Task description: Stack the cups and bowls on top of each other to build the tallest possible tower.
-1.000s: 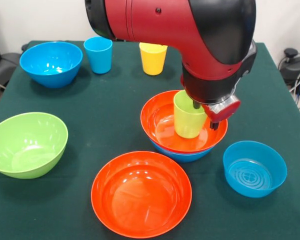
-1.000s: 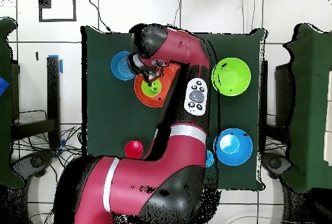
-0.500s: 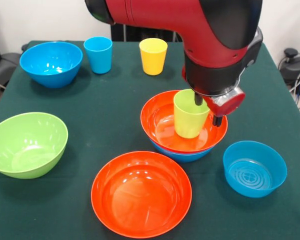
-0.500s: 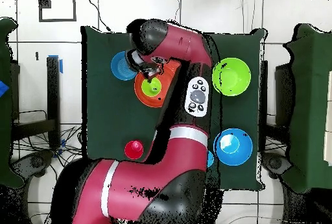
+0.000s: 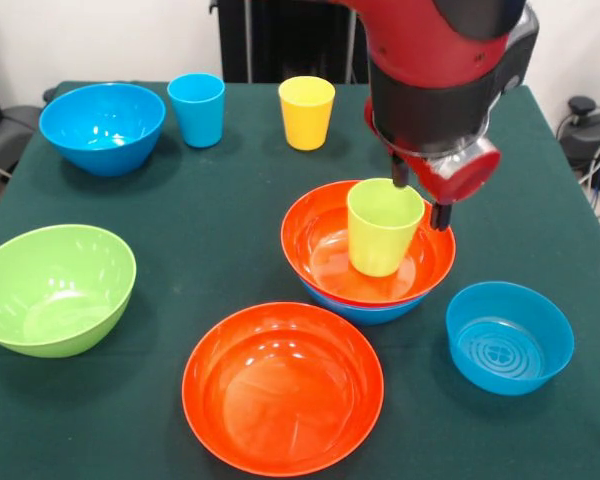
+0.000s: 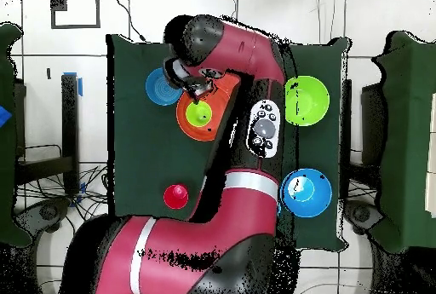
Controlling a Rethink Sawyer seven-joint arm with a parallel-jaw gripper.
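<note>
Front view shows the gripper (image 5: 418, 196) has lifted off the green cup (image 5: 382, 226), fingers spread wide, so the cup stays in the orange bowl (image 5: 320, 250).

A counter (image 5: 210, 230) covered in dark green cloth is seen at the middle of the room. Behind it, a pale wall (image 5: 90, 40) is lit evenly. A black chair (image 5: 5, 130) is partly seen at the far left, and dark equipment with cables (image 5: 590, 135) at the far right. From overhead, a white tiled floor (image 6: 128, 14) with dark joints is shown around the counter.
</note>
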